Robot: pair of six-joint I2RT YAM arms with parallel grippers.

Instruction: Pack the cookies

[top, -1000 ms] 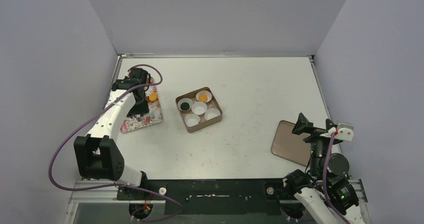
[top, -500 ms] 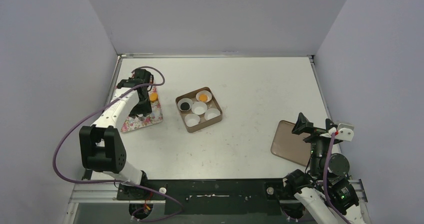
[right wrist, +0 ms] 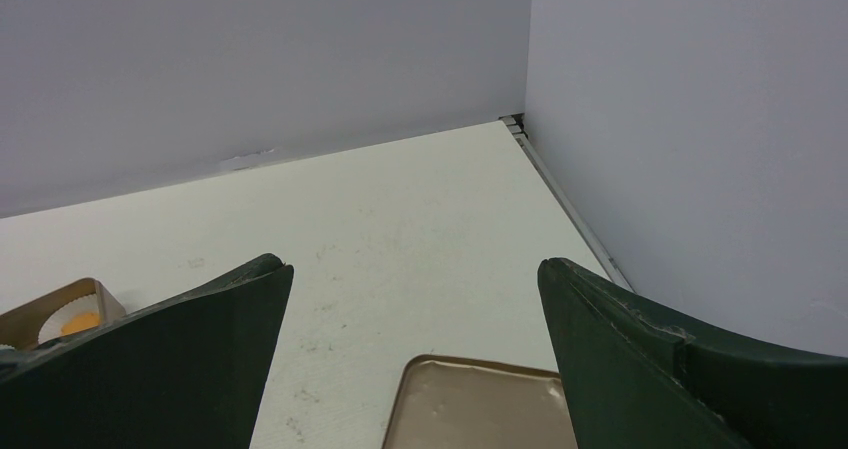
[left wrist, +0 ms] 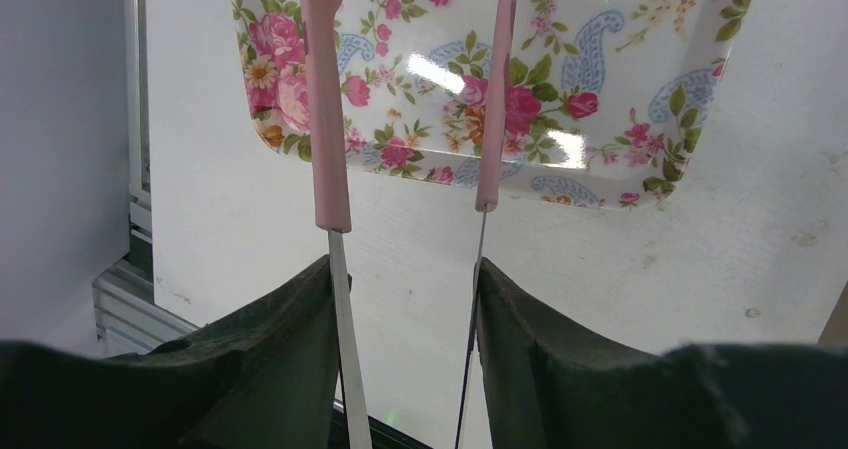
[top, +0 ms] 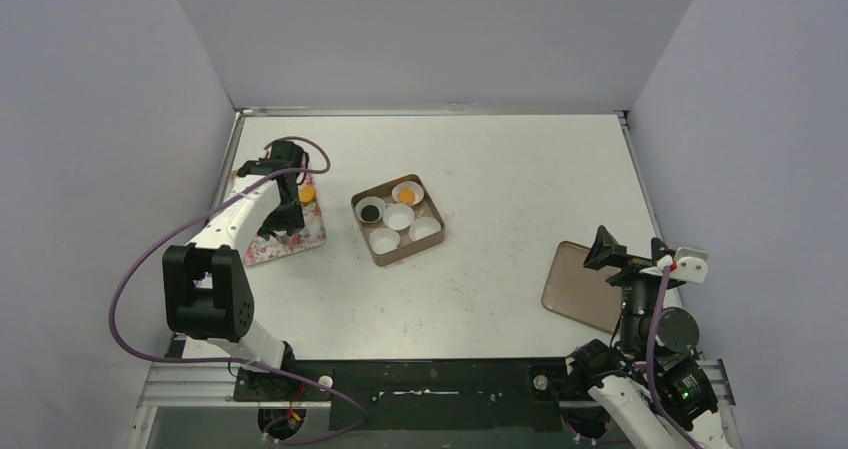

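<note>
Left elbow (top: 205, 294) shifted inward, left hand (left wrist: 405, 269) pinching one tweezers (left wrist: 327, 119), right hand (right wrist: 412, 269) wide, five cups (top: 399, 217), two cookies (top: 371, 211) boxed

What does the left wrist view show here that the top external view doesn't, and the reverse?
Left wrist only: pink-tipped tweezers held in the left gripper's jaws. Top external only: the box of paper cups with an orange cookie and a dark cookie, the brown lid, a second orange cookie on the floral tray. Both: that tray and the white table.
</note>
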